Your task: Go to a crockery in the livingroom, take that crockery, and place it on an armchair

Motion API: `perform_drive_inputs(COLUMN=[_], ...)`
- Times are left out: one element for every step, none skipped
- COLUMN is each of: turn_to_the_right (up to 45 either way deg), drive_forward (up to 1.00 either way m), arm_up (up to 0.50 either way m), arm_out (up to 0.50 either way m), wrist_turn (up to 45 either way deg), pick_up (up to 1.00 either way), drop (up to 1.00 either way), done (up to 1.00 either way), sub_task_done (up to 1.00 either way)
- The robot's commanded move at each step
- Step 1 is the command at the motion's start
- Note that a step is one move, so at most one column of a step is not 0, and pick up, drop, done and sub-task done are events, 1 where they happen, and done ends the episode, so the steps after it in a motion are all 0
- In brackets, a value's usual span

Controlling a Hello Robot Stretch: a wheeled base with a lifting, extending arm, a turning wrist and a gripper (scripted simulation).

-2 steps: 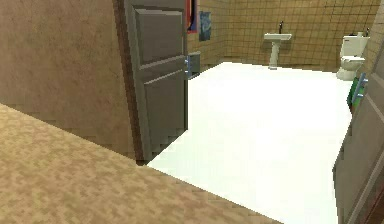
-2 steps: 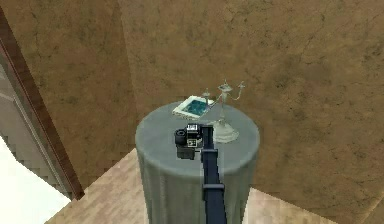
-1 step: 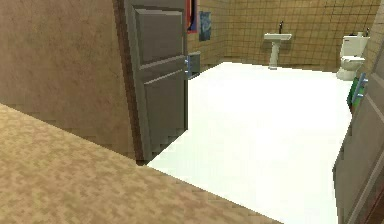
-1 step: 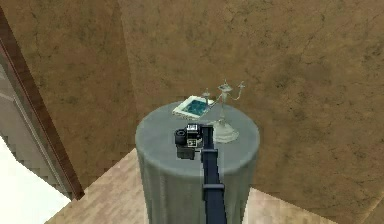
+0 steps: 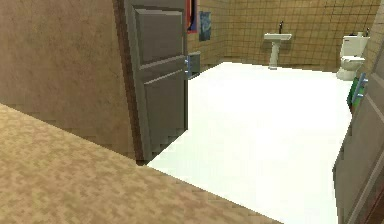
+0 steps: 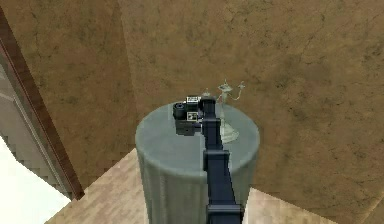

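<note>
Caution: the arm (image 6: 222, 180) over the round grey surface (image 6: 165, 145) may topple the pale ornament (image 6: 231, 122); what the jaws hold, I cannot tell.

In the arm side view's centre, the arm (image 6: 222, 175) covers part of the round grey stand (image 6: 165, 160), whose base the bottom edge cuts off. The pale branching thing (image 6: 231, 105) there is too small to name; whether the gripper (image 6: 182, 114) holds anything cannot be told. At the forward view's lower right, the frame's edge cuts off a grey door (image 5: 365, 160).
</note>
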Motion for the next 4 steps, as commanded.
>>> perform_drive_inputs(turn_to_the_right=[0.0,0.0,0.0,0.0], drive_forward=[0.00,0.00,0.00,0.00], arm_up=[0.14,0.00,0.00,0.00], arm_out=[0.00,0.00,0.00,0.00], wrist_turn=[0.0,-45.0,-45.0,-45.0], pick_up=[0.00,0.00,0.00,0.00], drop=[0.00,0.00,0.00,0.00], done=[0.00,0.00,0.00,0.00], sub_task_done=[0.00,0.00,0.00,0.00])
